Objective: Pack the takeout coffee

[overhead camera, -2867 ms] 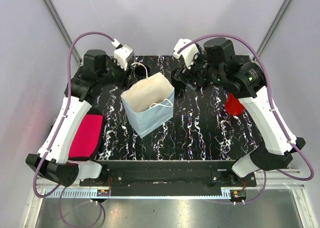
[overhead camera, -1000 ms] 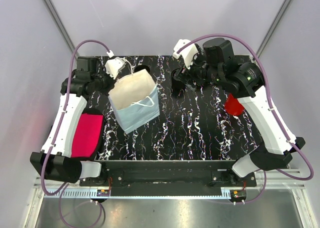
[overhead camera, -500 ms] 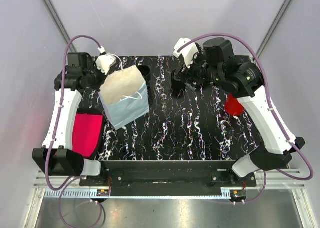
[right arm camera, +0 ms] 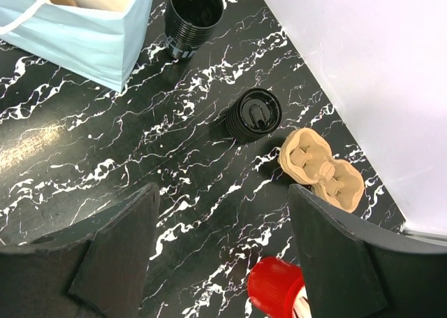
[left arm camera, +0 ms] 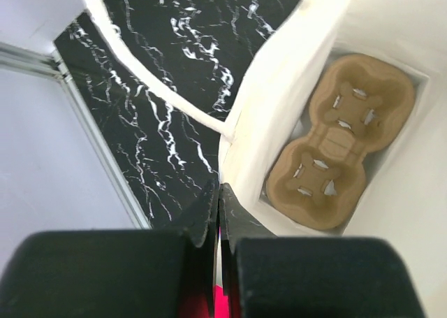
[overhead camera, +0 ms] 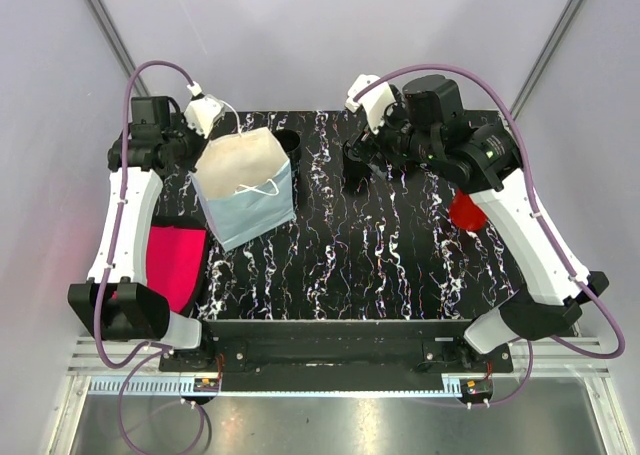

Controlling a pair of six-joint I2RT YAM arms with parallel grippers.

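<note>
A light-blue paper bag (overhead camera: 245, 190) stands open at the back left of the table. My left gripper (overhead camera: 203, 115) is shut on its rim (left arm camera: 225, 165), close to where the white handle (left arm camera: 150, 77) joins. A brown cardboard cup carrier (left arm camera: 336, 143) lies flat on the bag's floor. Behind the bag's right corner stands an open black cup (overhead camera: 285, 140) (right arm camera: 194, 14). A black lidded coffee cup (right arm camera: 253, 115) stands further right, with a second cardboard carrier (right arm camera: 321, 168) beside it. My right gripper (right arm camera: 222, 196) hovers open above the table, nearer than the lidded cup, with nothing between its fingers.
A red cup (overhead camera: 467, 212) (right arm camera: 276, 284) lies at the right, under the right arm. A magenta cloth (overhead camera: 173, 263) lies at the table's left edge. The black marble table (overhead camera: 380, 265) ends at walls on the left, right and back.
My left gripper has pulled the bag to the left and toward the back left corner. The open black cup now stands uncovered behind the bag. The right arm has barely moved.
</note>
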